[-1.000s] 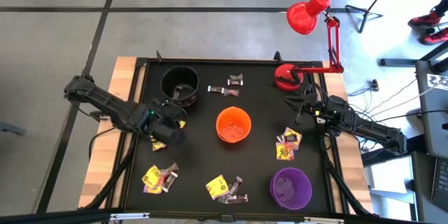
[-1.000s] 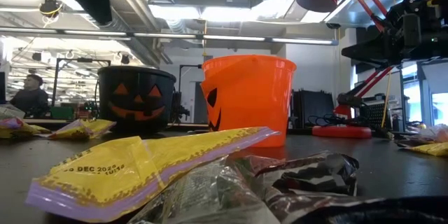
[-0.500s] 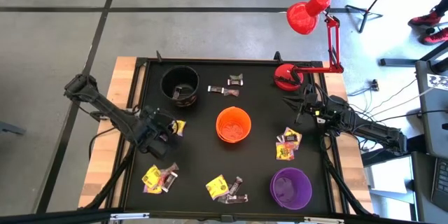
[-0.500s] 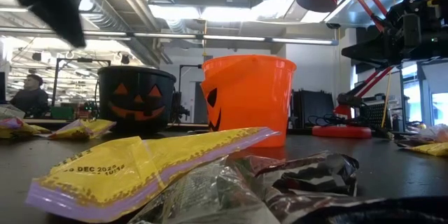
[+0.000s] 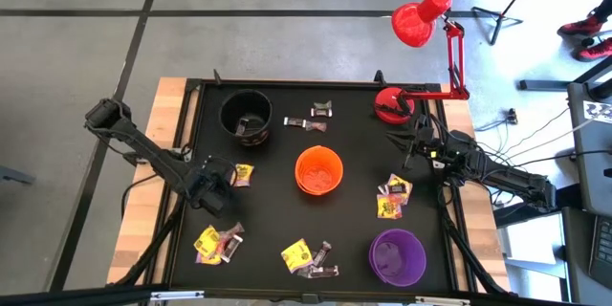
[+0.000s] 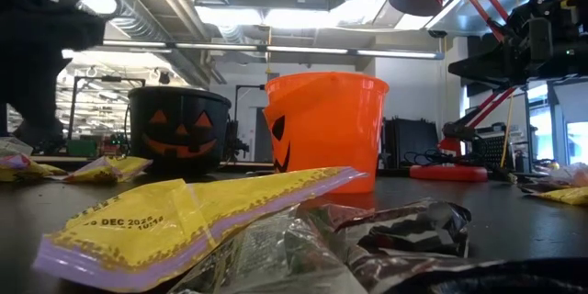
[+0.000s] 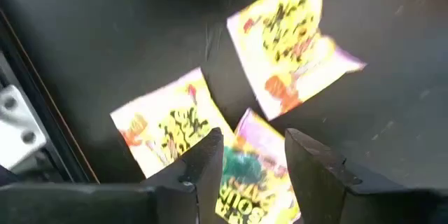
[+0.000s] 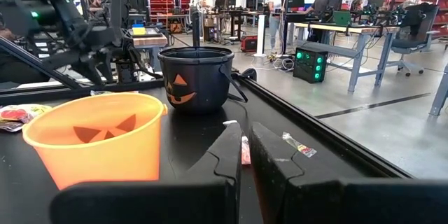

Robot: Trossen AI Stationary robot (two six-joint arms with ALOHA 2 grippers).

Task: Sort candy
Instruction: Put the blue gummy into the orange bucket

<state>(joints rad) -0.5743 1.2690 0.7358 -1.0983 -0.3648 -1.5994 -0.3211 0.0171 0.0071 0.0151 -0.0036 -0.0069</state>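
Left pincer (image 7: pixel 250 155) spread over yellow candy (image 7: pixel 255 178) near bench's left edge: lower straight, straddle one wrapper only, pinch centre. Right pincer (image 8: pixel 244 155) slightly open, idle at right edge.

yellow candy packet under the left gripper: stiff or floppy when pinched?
Probably floppy: the yellow candy packet between the left gripper fingers is a thin flat wrapper. Likely light. Its glossy film may slip, so pinch it mid-body.

Orange cup (image 5: pixel 318 170) — blocks table's middle
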